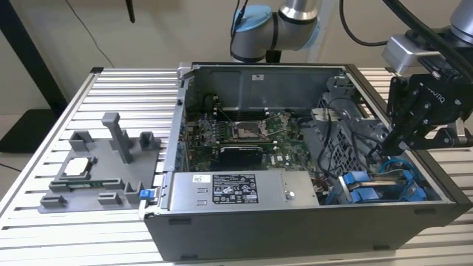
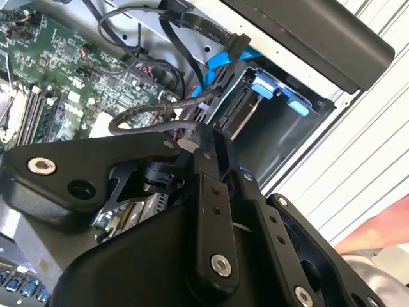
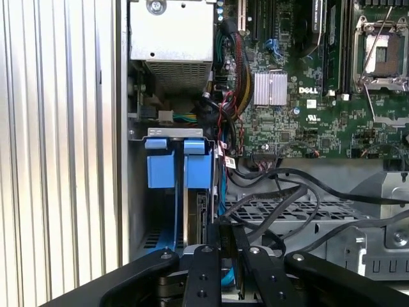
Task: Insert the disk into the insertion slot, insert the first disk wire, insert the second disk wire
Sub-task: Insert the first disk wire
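The insertion slot [image 3: 137,192] is a grey metal bay with two blue clips [image 3: 161,169] in the open computer case [image 1: 296,221]. The disk [image 3: 186,217] stands edge-on inside it, below the clips. My gripper [image 3: 230,238] hangs just beside the bay, its black fingers [image 3: 220,246] pressed close together on the end of a black disk wire [image 3: 281,198] that loops in from the motherboard side. In the exterior view the gripper [image 1: 389,148] reaches down into the case's right end, above the blue clips [image 1: 362,185]. A blue flat disk wire [image 2: 220,64] runs past the bay.
The motherboard [image 1: 244,133] fills the case's middle, and the grey labelled power-supply box [image 1: 236,191] lies along its front. Loose black cables [image 2: 147,51] cross between board and bay. A grey fixture plate [image 1: 99,172] rests on the slatted table at the exterior view's left.
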You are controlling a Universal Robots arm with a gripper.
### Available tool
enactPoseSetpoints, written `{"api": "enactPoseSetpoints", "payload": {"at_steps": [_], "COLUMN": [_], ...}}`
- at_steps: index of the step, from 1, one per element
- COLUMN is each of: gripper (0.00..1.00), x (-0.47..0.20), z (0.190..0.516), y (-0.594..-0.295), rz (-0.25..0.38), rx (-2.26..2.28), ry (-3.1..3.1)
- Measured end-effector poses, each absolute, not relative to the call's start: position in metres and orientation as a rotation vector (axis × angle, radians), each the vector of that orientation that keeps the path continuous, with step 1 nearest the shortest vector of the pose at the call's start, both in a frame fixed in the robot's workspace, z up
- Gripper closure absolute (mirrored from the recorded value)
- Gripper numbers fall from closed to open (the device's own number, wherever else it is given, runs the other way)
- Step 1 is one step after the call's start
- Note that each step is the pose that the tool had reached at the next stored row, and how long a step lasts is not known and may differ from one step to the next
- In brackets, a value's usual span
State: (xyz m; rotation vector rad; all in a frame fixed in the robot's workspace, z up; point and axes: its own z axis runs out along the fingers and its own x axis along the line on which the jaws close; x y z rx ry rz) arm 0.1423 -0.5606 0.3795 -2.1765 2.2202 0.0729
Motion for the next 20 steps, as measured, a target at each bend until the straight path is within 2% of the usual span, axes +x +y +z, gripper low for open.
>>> {"api": "enactPoseSetpoints", "payload": {"at_steps": [20], "gripper": [1.0], "x": [0.1493], "z": [0.3743], "y": [-0.5651], "rz": [0.073], "rx": [-2.161], "ry": [2.235]}}
